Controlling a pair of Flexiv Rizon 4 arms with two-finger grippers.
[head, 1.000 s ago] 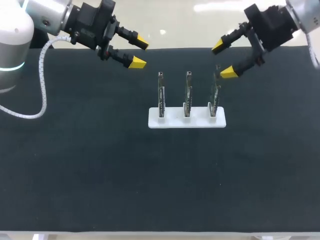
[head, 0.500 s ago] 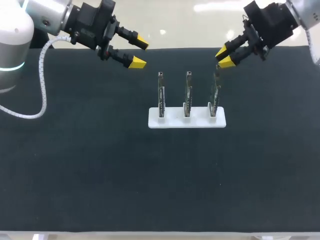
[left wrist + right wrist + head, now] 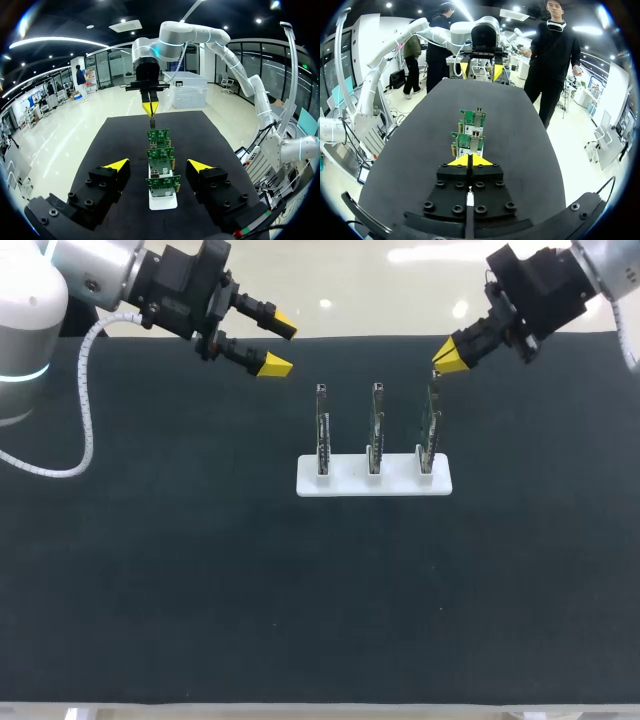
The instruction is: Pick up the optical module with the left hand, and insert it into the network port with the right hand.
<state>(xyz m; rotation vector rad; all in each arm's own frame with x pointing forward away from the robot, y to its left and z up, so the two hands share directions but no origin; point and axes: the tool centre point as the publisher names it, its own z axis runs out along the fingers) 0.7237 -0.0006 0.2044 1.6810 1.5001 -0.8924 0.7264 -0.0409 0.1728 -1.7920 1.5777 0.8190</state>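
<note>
**Right pincer clenched over the end board**

A white stand [image 3: 373, 483] on the worktop [image 3: 200, 570] holds three upright boards [image 3: 376, 430]. The dark module [image 3: 151, 120] tops the stand's board nearest the right arm, just under the clenched right pincer [image 3: 450, 356]. I cannot tell whether the pincer grips it. The left pincer [image 3: 279, 345] hangs released beyond the stand's other end.

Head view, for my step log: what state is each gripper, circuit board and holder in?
Left gripper: open, empty.
Right gripper: shut, tips together above the right circuit board.
White holder: flat on the table.
Circuit boards: all three upright in it.
</note>
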